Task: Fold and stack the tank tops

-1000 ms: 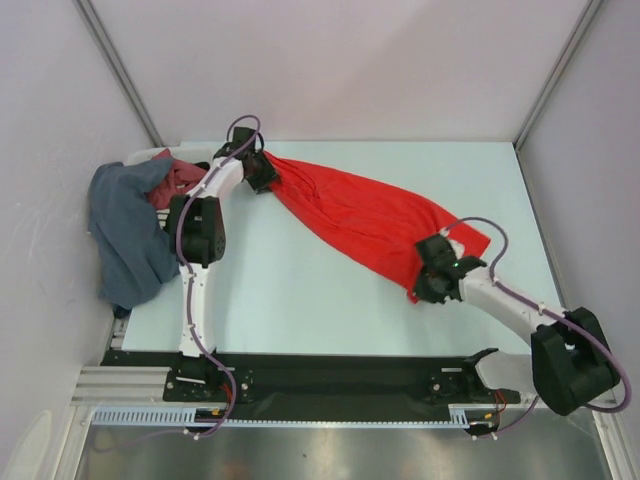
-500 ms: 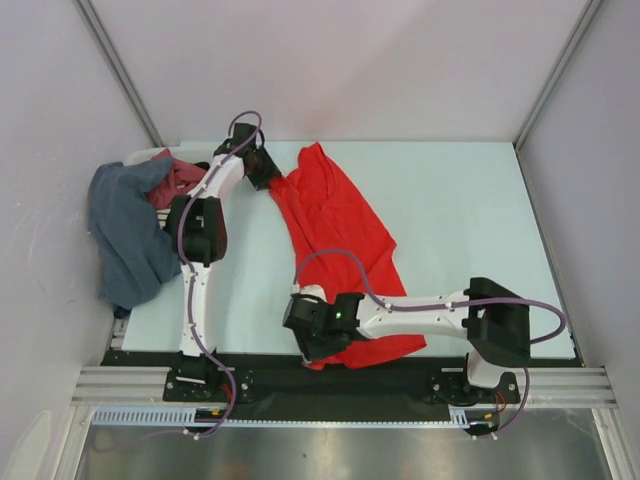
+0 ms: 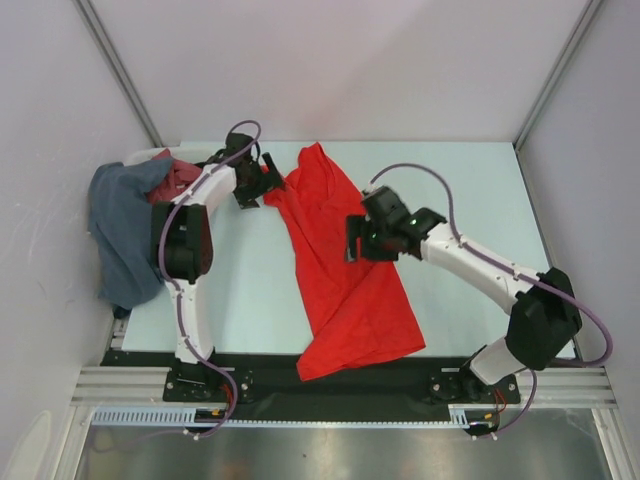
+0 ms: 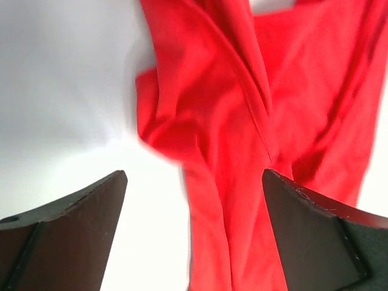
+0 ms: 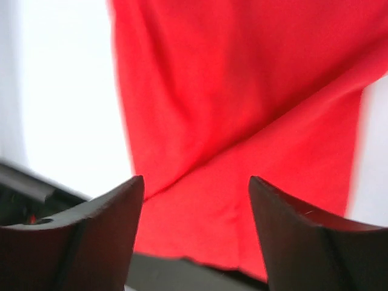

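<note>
**Now flat on the table: red top laid lengthwise, both grippers free of it**

Plainly, neither tool has hold of anything. The left gripper [image 3: 262, 180] hovers at the upper left of the overhead view, just beside the top edge of the red tank top [image 3: 340, 260]. In its own wrist view the left gripper [image 4: 194, 174] has its jaws wide apart, with only bunched red cloth [image 4: 242, 121] and bare table below them. The right gripper [image 3: 354, 240] hangs over the middle of the garment. Its wrist view shows the right gripper [image 5: 195, 179] with jaws spread too, and red cloth [image 5: 242, 91] lying beneath, not pinched.

The placing looks deliberate. With one arm at the far end and the other over the body, the top appears to have been stretched out so it lies long and fairly flat, ready for a fold.

The long axis runs from the upper centre of the overhead frame down to the lower centre, leaning slightly rightward as it descends. The narrow, seamed end, probably the straps, points to the top of the frame. The broad end lies at the bottom, overhanging the table [image 3: 470, 190] edge onto the black rail [image 3: 400, 385]. A diagonal crease crosses the lower part, so it is not fully smooth.

The navy tank top [image 3: 125, 235] sits in a heap at the far left, draped over the white basket [image 3: 140, 155], unfolded.
</note>
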`<action>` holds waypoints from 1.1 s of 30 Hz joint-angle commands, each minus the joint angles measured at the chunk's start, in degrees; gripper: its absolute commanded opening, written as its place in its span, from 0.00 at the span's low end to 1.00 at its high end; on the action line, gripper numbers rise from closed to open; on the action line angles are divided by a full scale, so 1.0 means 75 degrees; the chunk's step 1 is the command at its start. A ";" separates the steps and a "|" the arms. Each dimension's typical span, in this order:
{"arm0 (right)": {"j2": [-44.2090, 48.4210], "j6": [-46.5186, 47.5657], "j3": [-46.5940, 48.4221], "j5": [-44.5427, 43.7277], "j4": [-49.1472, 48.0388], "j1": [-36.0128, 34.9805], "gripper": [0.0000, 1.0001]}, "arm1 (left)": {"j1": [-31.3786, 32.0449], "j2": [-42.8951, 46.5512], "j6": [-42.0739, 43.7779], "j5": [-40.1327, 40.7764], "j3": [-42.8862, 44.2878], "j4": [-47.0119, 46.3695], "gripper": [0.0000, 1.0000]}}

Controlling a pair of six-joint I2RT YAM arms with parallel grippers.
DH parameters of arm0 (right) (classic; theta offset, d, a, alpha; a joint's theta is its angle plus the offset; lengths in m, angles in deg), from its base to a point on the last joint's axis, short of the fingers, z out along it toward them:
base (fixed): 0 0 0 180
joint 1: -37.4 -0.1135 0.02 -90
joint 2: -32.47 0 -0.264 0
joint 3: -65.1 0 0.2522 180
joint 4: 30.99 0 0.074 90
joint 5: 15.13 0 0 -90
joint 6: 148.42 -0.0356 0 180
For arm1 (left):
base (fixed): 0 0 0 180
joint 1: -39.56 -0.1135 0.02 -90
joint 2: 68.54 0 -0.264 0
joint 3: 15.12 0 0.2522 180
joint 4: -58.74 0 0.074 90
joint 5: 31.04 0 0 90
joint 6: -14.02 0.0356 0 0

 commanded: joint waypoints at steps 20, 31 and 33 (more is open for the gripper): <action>-0.6126 0.2231 0.6023 0.1311 -0.0235 0.3802 0.68 | 0.1030 0.2608 -0.0661 -0.0236 -0.4156 -0.2491 0.75; -0.7594 0.2255 0.7207 0.1545 -0.0200 0.3556 0.67 | 0.1147 0.1262 -0.0744 -0.0048 -0.2973 -0.2316 0.75; -0.7862 0.2267 0.7557 0.1592 -0.0049 0.3497 0.60 | 0.1147 0.1085 -0.0720 0.0104 -0.2645 -0.2175 0.66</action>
